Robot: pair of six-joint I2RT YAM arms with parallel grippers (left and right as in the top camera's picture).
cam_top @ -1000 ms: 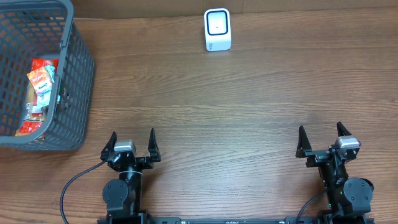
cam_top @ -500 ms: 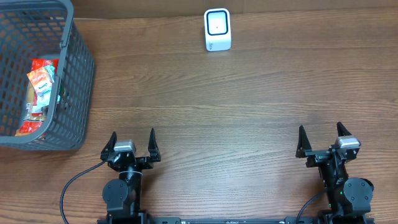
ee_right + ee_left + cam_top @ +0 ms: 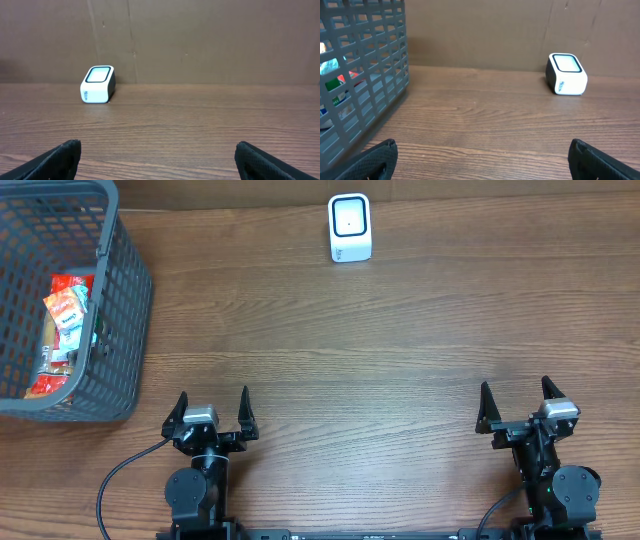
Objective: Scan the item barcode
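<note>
The left gripper (image 3: pixel 213 396) and right gripper (image 3: pixel 515 386) are sitting at the near edge of the table (image 3: pixel 400 330), each holding its 2 fingers wide apart, gripping nothing. The snack packets (image 3: pixel 66 308) are lying inside the grey basket (image 3: pixel 125 320) at far left. The white scanner (image 3: pixel 349 227) is standing at the far edge, well apart from both grippers.
</note>
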